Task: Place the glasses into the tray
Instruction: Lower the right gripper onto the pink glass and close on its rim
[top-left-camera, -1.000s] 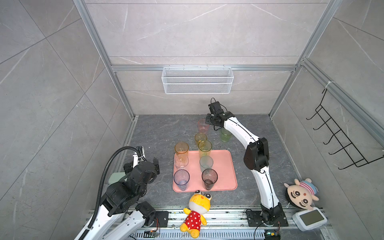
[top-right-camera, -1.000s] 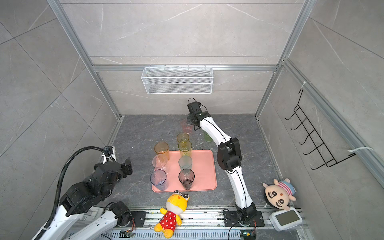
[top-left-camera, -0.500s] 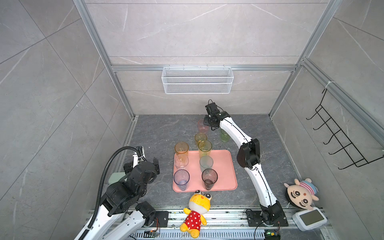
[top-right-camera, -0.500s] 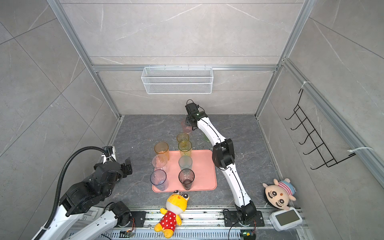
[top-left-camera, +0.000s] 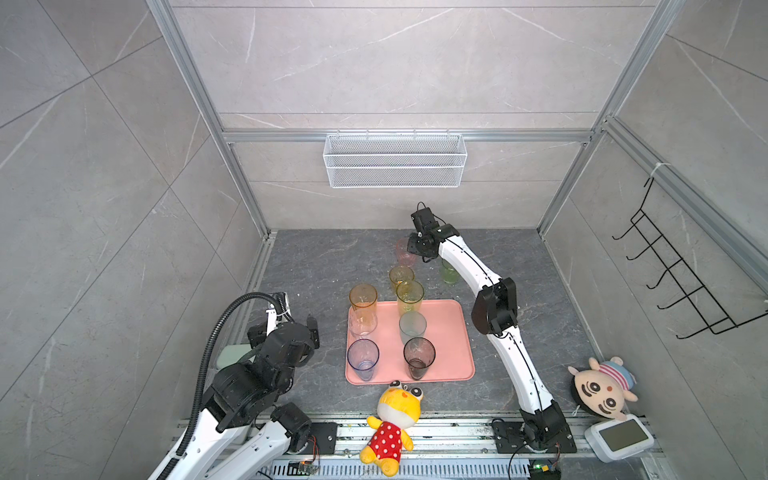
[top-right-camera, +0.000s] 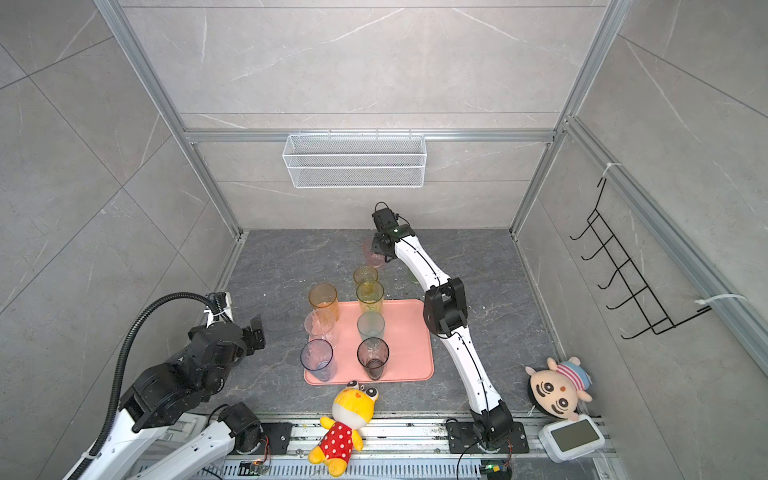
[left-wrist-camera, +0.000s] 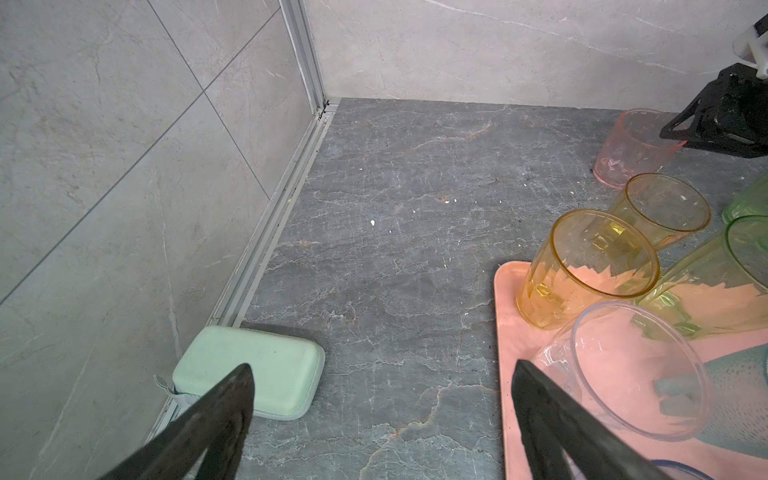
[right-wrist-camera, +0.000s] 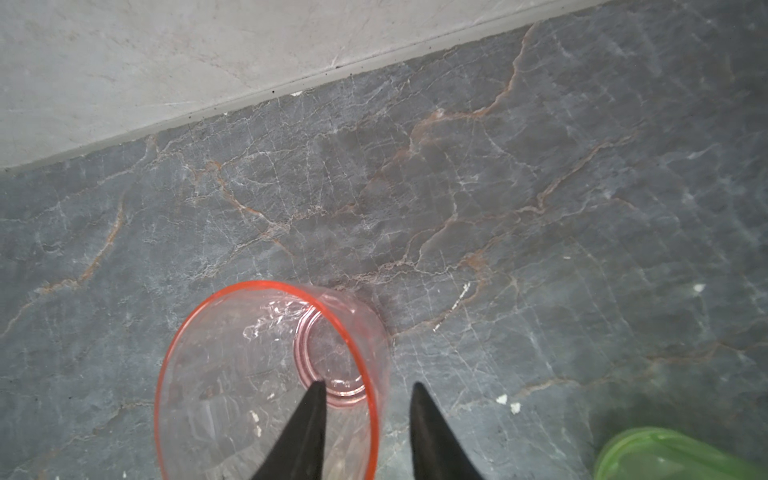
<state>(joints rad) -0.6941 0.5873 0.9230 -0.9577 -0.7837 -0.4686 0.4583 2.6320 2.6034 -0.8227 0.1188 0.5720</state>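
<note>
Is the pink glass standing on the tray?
No, in a top view the pink glass stands on the grey stone floor beyond the far edge of the tray, not touching it.

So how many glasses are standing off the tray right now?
3. The pink glass stands nearest the back wall, the short yellow glass just behind the far edge of the tray, the green glass further right in a top view. None looks hidden.
</note>
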